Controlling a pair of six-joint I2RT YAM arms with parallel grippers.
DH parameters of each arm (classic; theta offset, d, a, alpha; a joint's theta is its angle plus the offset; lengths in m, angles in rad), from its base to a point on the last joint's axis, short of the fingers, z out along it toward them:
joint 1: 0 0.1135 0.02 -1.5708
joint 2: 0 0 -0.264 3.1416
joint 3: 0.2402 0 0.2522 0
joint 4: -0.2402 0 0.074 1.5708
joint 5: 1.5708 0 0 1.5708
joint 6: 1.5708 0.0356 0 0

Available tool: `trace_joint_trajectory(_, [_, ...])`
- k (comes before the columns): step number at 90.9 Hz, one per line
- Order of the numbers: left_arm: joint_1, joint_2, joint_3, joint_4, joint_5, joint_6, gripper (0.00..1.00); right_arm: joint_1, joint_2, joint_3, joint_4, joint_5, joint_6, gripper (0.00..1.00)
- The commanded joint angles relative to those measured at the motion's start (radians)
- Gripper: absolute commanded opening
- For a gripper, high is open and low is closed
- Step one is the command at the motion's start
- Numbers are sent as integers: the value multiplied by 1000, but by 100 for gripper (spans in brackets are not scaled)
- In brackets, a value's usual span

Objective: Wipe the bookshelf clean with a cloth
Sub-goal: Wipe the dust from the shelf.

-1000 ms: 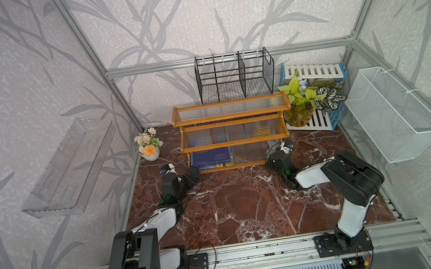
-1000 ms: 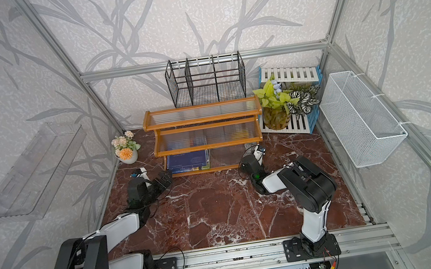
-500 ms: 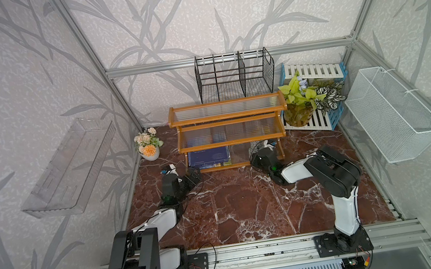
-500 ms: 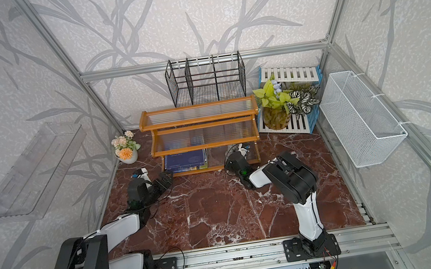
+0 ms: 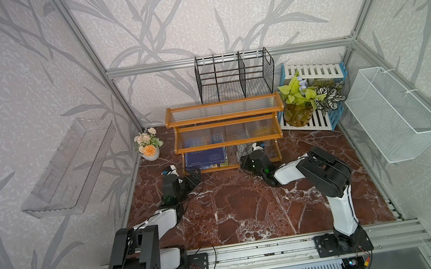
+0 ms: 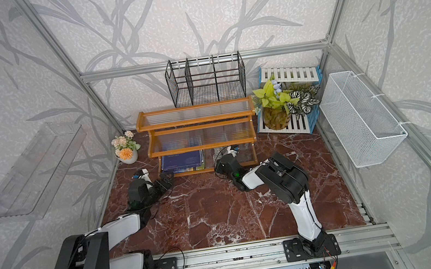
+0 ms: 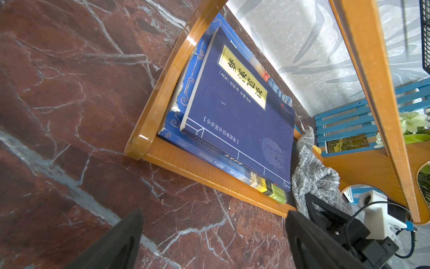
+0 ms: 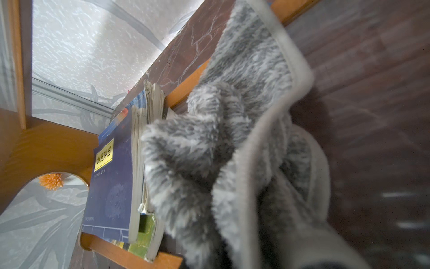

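Note:
The bookshelf (image 5: 224,122) (image 6: 196,128) stands at the back of the marble table, with its orange-brown frame and clear ribbed boards. My right gripper (image 5: 243,154) (image 6: 218,156) reaches into its bottom tier, shut on the grey cloth (image 5: 240,151) (image 7: 311,172) (image 8: 232,139). The cloth is bunched against the page edges of a stack of blue books (image 5: 206,158) (image 8: 111,186) and hides the right fingers. My left gripper (image 5: 194,174) (image 6: 167,179) (image 7: 214,216) stands open and empty over the marble, just before the shelf's front left corner.
A black wire rack (image 5: 235,76) stands behind the shelf. A potted plant (image 5: 301,103) sits on a blue and white slatted crate (image 5: 321,121) at its right. A flower pot (image 5: 148,146) is at its left. A white mesh basket (image 5: 394,113) hangs on the right wall.
My right arm has swept left along the bottom tier with the cloth, up to the books. The shelf has slid a little to the left. The left arm has stayed still.

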Motion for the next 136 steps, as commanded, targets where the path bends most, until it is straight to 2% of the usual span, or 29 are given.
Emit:
trace_joint_trajectory(1, [3,1,-2,19,4,6,100,-45,-31,-80,-118,49,24,6])
trace_joint_trajectory(41, [10,-18,17,-32,-15,46,100,-210,-256,-247,-282,163,35,7])
trace_joint_trajectory(79, [11,12,32,-34,26,72,100,-335,-368,-323,-313,165,-11,7])
trace_joint_trajectory(96, [9,24,38,-25,41,74,100,-306,-350,-313,-257,95,-43,6])
trace_joint_trajectory(118, [-9,60,43,2,55,67,100,-140,-212,-239,-145,83,-58,5])
trace_joint_trajectory(136, [-20,84,38,22,59,61,100,-61,-111,-147,-108,45,-58,5])
